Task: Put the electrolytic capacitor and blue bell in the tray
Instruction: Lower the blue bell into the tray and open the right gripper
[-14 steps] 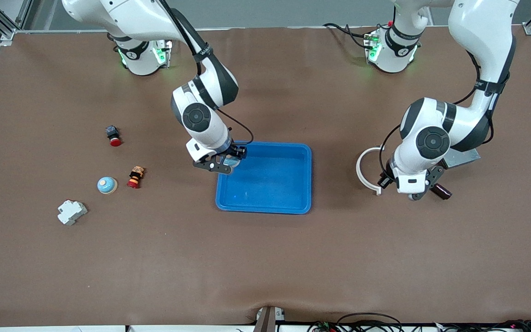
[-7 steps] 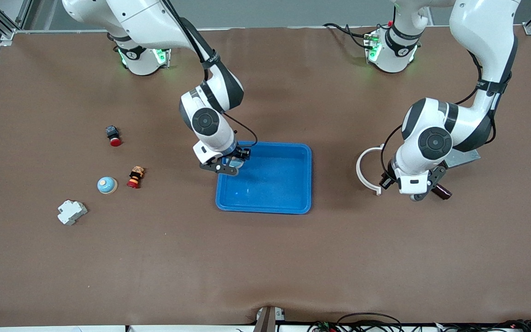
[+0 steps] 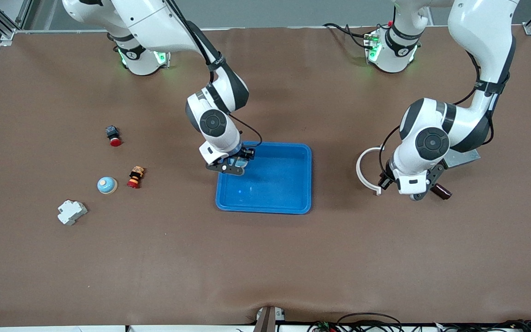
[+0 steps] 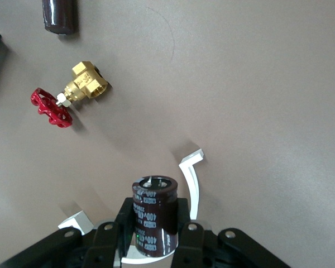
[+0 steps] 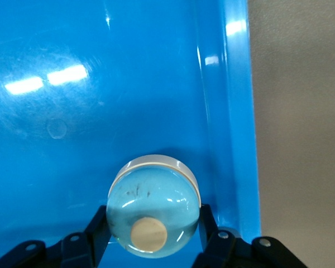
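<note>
**Both grippers carrying their parts, the bell over the tray**

The right gripper [image 3: 235, 165] is hanging over the tray [image 3: 288, 203], above the corner toward the right arm's end of the counter [image 3: 265, 258]; its jaws are clamped on the blue bell [image 5: 153, 205], a pale blue dome with a tan knob, which is sitting just inside the tray's raised rim. The left gripper [image 3: 420, 190] is hovering over the counter toward the left arm's end, well apart from the tray at its 3 o'clock in the front view; its jaws are clamped on the electrolytic capacitor [image 4: 154, 215], a dark upright cylinder. Below it a white open ring [image 3: 366, 170] is lying on the counter. In the left wrist view a brass valve with a red handwheel [image 4: 70, 95] and a dark brown cylinder [image 4: 59, 15] are resting nearby. A second blue bell [image 3: 107, 185] is lying at the tray's 9 o'clock.
</note>
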### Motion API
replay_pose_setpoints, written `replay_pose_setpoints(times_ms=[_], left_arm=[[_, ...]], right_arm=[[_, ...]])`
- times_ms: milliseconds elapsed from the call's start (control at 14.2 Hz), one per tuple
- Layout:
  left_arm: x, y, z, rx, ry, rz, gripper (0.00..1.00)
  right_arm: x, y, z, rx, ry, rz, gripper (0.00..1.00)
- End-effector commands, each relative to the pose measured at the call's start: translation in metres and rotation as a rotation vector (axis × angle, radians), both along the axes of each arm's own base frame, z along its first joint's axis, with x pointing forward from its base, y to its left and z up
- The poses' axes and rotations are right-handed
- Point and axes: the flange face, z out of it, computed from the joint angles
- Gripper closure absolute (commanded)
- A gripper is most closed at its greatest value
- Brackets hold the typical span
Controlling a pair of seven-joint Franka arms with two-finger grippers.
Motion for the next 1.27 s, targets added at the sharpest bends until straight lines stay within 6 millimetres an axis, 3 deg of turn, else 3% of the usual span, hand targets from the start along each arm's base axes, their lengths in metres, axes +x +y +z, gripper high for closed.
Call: replay_pose_setpoints(times_ms=[0,141,212,353,424,636,777,1060,1201], left_arm=[[0.003,-0.003,0.0,0.013,0.007,0.022,1.0],[0.003,-0.01,0.001,0.015,0.001,0.044,1.0],[0.002,-0.022,0.002,0.015,-0.007,0.053,1.0],[0.004,-0.045,0.004,0.012,-0.024,0.082,1.0],[0.003,-0.058,0.002,0.012,-0.028,0.095,1.0],[0.001,-0.103,-0.003,0.006,-0.042,0.137,1.0],[-0.002,-0.141,-0.008,-0.001,-0.053,0.163,1.0],[-0.011,-0.212,-0.024,-0.018,-0.069,0.228,1.0],[-0.022,-0.239,-0.027,-0.022,-0.073,0.247,1.0]], right_arm=[[0.001,0.009,-0.001,0.012,0.0,-0.013,0.92],[0.001,0.01,0.0,0.013,-0.001,-0.013,0.83],[0.002,0.009,0.0,0.013,-0.001,-0.015,0.7],[0.001,0.01,-0.001,0.012,0.0,-0.014,0.17],[0.001,0.01,-0.001,0.012,0.0,-0.014,0.0],[-0.002,0.013,0.003,0.01,0.006,-0.002,0.0],[0.005,0.009,0.02,0.018,0.007,0.003,0.0],[0.039,-0.028,0.1,-0.012,0.13,-0.006,0.0],[0.056,-0.063,0.139,0.005,0.16,0.045,0.0]])
